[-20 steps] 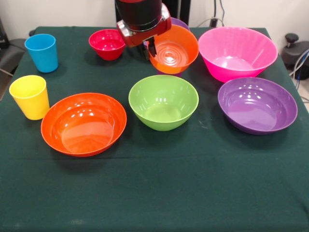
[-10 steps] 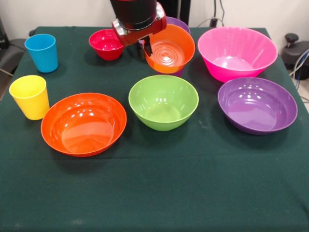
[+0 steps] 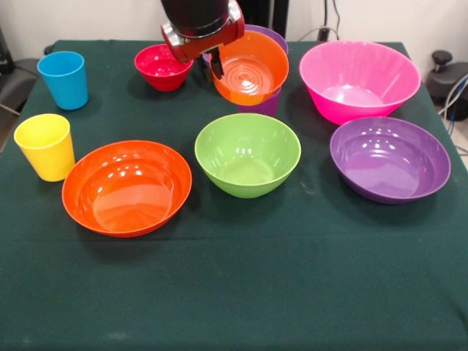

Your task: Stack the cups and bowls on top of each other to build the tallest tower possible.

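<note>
Dark green cloth point(image 3: 241, 292) over the whole desk, faintly creased and speckled near the front edge. Pale plain wall point(image 3: 95, 18) behind. Cables point(image 3: 329, 22) hanging against the wall at upper right. Black knobbed object point(image 3: 442, 62) past the right edge. Dark chair-like shape point(image 3: 11, 80) at far left.

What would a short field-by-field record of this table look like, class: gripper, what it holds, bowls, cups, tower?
gripper: gripper shut on the rim of the small orange bowl
held bowl: lifted, tilted toward the camera, in front of a purple cup
bowls on cloth: red bowl, pink bowl, purple bowl, green bowl, wide orange bowl
cups: blue cup, yellow cup, both upright
tower: none stacked yet
</note>
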Available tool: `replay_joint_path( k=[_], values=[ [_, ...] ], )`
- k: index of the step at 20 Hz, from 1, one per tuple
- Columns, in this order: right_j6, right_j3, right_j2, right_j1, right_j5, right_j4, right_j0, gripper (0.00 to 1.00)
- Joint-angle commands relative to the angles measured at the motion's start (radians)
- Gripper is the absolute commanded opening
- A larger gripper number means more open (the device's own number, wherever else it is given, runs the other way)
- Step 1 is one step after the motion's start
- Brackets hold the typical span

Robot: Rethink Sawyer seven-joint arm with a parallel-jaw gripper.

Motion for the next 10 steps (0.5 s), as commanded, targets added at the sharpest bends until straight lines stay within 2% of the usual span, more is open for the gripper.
replay_joint_path(
  k=[1,10],
  values=[
    [-0.265,0.100,0.028,-0.050,0.031,0.016,-0.012,0.00],
    [-0.233,0.161,0.032,-0.065,0.014,0.035,-0.029,0.00]
  ],
)
